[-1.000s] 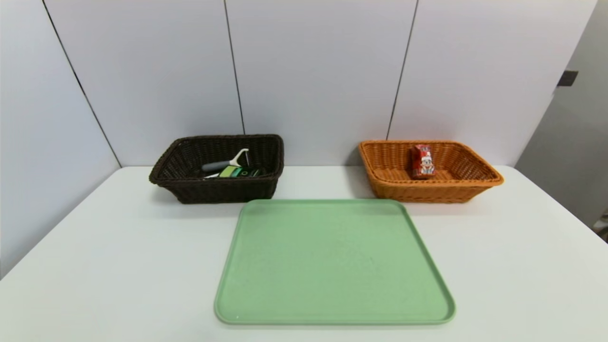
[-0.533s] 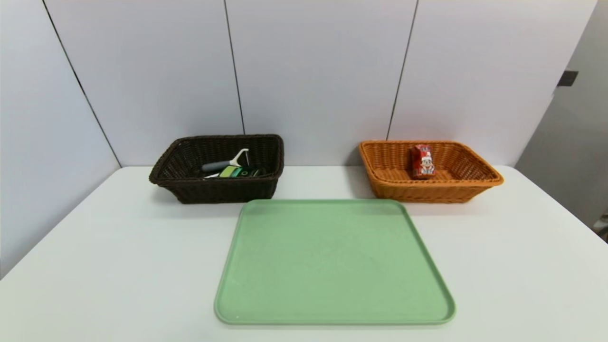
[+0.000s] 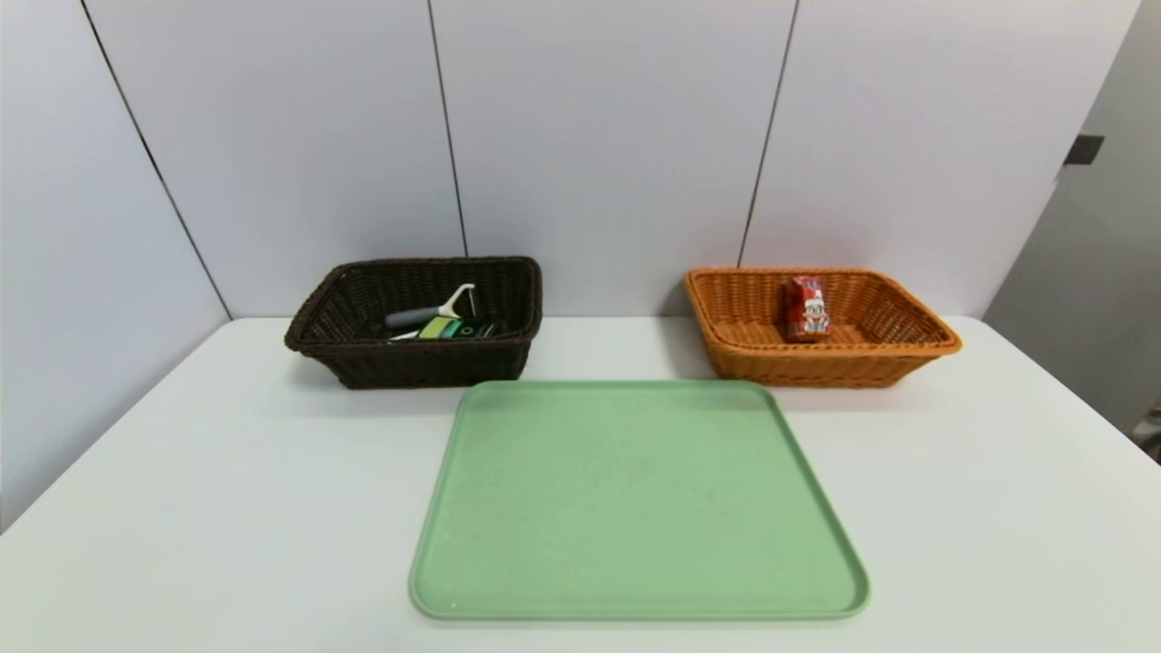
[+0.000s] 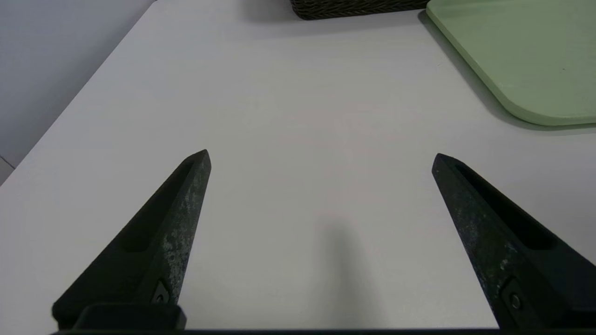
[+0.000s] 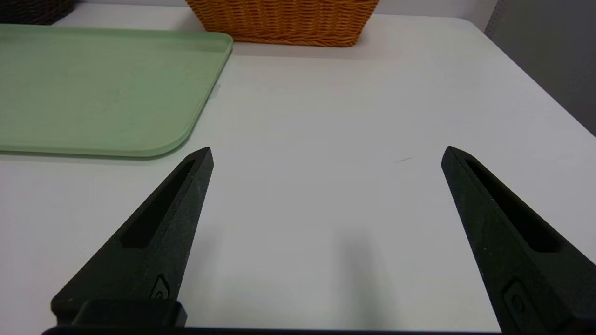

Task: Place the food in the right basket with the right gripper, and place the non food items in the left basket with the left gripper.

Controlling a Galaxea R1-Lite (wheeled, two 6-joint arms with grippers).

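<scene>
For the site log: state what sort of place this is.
Probably a lab or test bench, not a home: a bare white table against plain grey wall panels, with a green tray and two wicker baskets laid out for sorting.

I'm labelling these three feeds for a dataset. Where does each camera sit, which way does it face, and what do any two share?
Head view: high on the robot, looking forward and down at the white table, both baskets and the green tray; no robot body shows.
Left wrist view: behind the open left claw, facing the table, the dark brown basket beyond.
Right wrist view: behind the open right claw, facing the orange basket.
All three share the tray.
</scene>
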